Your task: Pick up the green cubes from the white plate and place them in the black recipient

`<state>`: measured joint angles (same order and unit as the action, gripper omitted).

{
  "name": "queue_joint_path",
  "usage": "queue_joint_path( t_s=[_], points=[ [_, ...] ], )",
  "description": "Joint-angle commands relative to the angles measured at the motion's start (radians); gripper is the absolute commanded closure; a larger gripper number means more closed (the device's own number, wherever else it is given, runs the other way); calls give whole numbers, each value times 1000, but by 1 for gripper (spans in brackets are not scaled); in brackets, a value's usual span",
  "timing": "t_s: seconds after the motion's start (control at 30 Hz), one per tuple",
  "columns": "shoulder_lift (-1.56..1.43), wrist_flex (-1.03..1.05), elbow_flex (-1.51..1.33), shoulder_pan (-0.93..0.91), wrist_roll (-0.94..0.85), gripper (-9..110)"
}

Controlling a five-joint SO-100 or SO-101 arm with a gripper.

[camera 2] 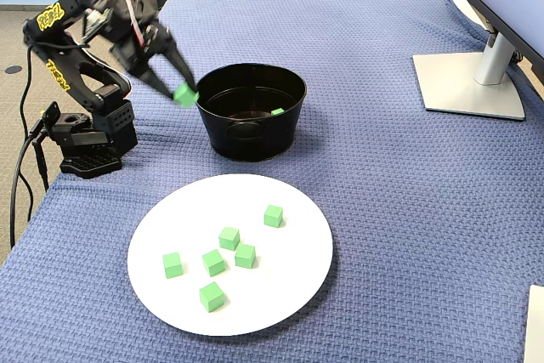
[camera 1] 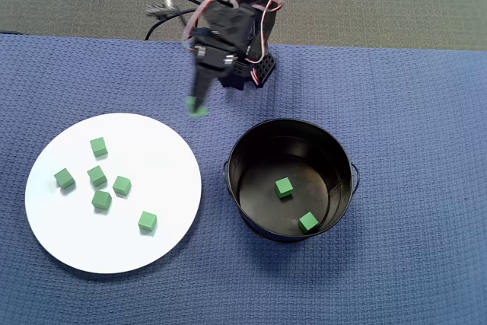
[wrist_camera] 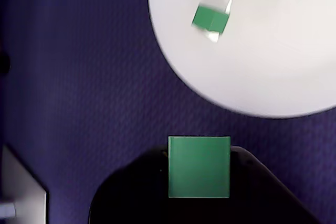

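Arm: the black five-joint arm point(camera 2: 81, 65) with yellow lettering leans out from its base at the table's edge, blurred in the overhead view.
Gripper: the two-finger gripper point(camera 1: 198, 108) is up in the air, over the cloth between plate and pot; in the fixed view point(camera 2: 184, 93) it hangs just beside the pot's rim, on the left.
Fingers: clamped on a single small matte green cube point(wrist_camera: 199, 167), which fills the lower middle of the wrist view between the dark jaws.
Held cube: clear of the cloth, not over the pot's opening in the overhead view point(camera 1: 198, 109).
Plate: the large flat round white plate point(camera 1: 152, 135) lies on the left in the overhead view, well apart from the gripper.
Cubes on plate: six green cubes on the plate point(camera 1: 101, 200), four of them in a loose cluster, one nearer the pot side, one at the far left.
Pot: the round black metal pot point(camera 1: 251, 142) with side handles stands just beside the plate, not touching it.
Cubes in pot: two green cubes in the pot point(camera 1: 284, 186) rest apart on its glossy bottom.
Surface: a blue textured cloth point(camera 2: 408, 210) covers the table.
Corner: a grey monitor stand base point(camera 2: 467, 82) sits far right in the fixed view.
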<state>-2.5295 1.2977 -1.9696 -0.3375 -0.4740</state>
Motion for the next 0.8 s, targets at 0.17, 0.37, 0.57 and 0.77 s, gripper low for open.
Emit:
queue_joint_path(
  t_s=[0.17, 0.37, 0.57, 0.77],
  points=[
    [178, -60, 74, 462, 268, 102],
    [397, -186, 126, 511, 293, 102],
    [469, -161, 179, 606, 267, 69],
    [405, -132, 153, 620, 227, 70]
  ],
)
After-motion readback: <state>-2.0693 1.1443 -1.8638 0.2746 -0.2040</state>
